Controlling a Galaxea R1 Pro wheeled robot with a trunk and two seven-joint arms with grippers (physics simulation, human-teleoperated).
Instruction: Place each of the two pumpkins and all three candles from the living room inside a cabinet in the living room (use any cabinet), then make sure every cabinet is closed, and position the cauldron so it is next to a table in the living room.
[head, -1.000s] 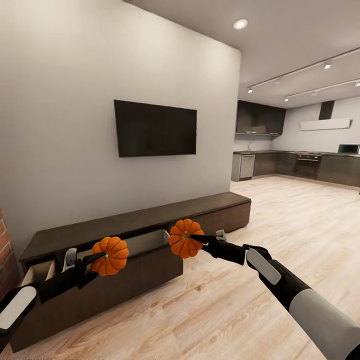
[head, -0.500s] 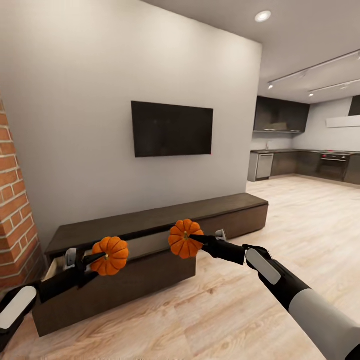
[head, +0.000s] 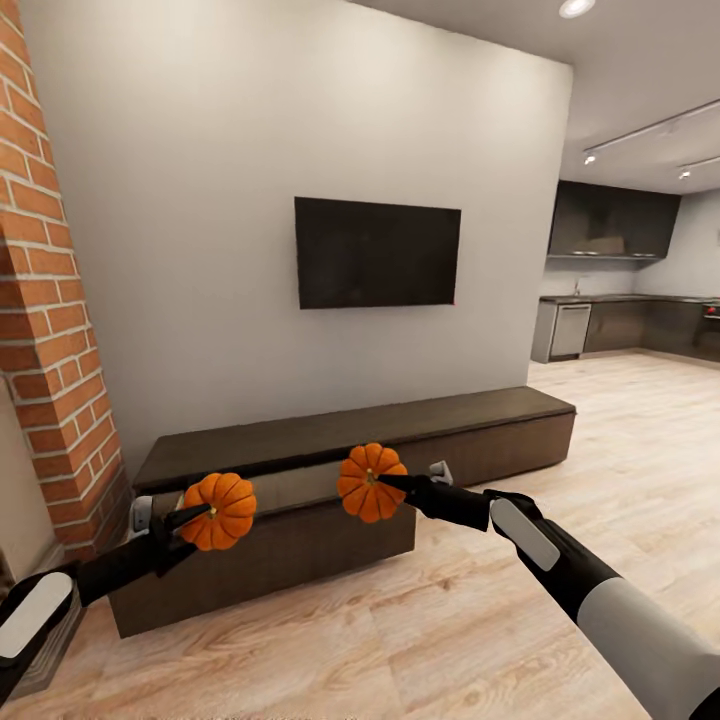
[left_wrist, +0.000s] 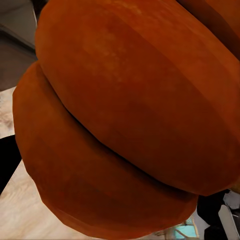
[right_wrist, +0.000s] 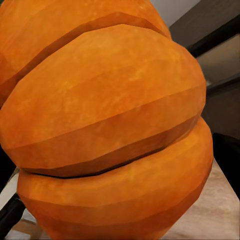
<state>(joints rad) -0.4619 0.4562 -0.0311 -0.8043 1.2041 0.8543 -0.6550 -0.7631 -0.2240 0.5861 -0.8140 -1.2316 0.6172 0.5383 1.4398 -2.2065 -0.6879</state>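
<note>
Each gripper holds one pumpkin in the air in front of the cabinet (head: 330, 432). My left gripper (head: 203, 514) is shut on a ribbed orange pumpkin (head: 222, 510), which looms very close in the left wrist view (left_wrist: 125, 115). Farther right, my right gripper (head: 388, 481) is shut on the other pumpkin (head: 366, 484), equally close in the right wrist view (right_wrist: 110, 125). The cabinet is long, low and dark brown, standing against the wall. Its left drawer (head: 280, 552) is pulled out, a pale strip of inside showing behind the pumpkins. Candles, cauldron and table are out of view.
A black TV (head: 377, 252) hangs on the grey wall above the cabinet. A red brick column (head: 50, 300) stands at the left, close to the cabinet's end. Pale wood floor (head: 620, 440) stretches right toward a dark kitchen (head: 610, 320).
The whole view has swung left: cabinet, TV and kitchen have shifted right in the picture and the brick column has come in. Both grippers still hold their pumpkins the same way.
</note>
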